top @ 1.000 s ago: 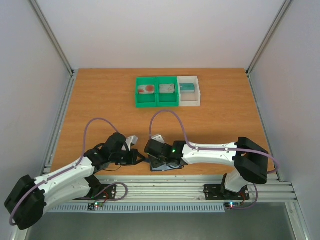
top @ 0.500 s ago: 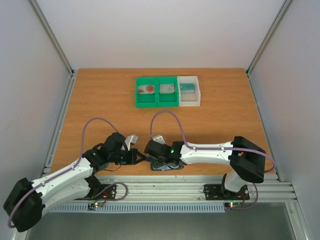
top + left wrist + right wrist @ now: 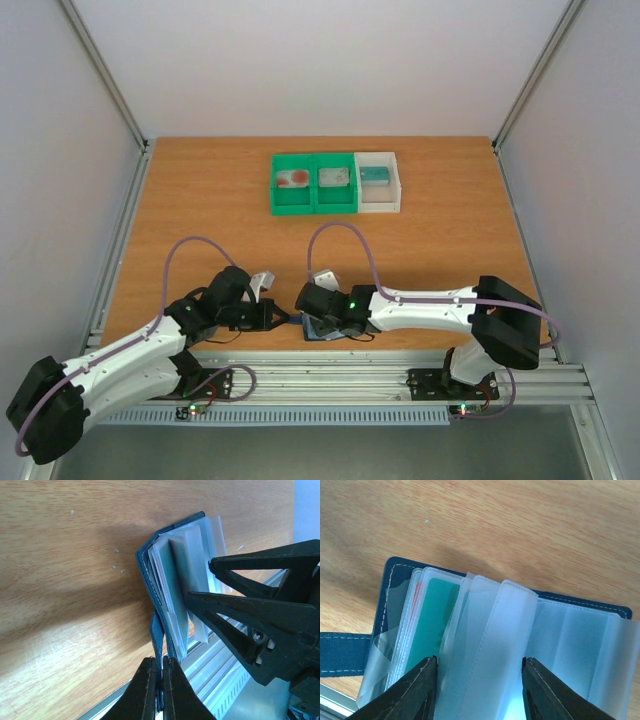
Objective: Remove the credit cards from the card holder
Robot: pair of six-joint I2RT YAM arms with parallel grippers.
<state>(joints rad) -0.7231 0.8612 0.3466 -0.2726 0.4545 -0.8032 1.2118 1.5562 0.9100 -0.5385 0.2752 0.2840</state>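
Observation:
The card holder [image 3: 316,330] lies open at the table's near edge, a dark blue cover [image 3: 387,592] with clear plastic sleeves [image 3: 505,630] fanned up. A teal credit card [image 3: 432,620] sits in one sleeve, with a red-edged card [image 3: 416,592] behind it. My right gripper [image 3: 480,662] is open, its fingers either side of a bulged bundle of sleeves. My left gripper [image 3: 160,661] is shut on the holder's blue strap [image 3: 157,630], just left of the cover [image 3: 146,567]. In the top view the two grippers [image 3: 283,318] [image 3: 318,322] meet over the holder.
At the back stand a green two-compartment bin [image 3: 313,205] and a white bin [image 3: 380,206]. Lying in them are a pale card with a red blotch [image 3: 293,179], a grey card [image 3: 333,177] and a teal card [image 3: 375,176]. The metal rail [image 3: 330,375] runs just in front of the holder.
My right gripper has shifted a little to the right over the holder and its jaws have narrowed somewhat. The left gripper keeps its hold on the strap.

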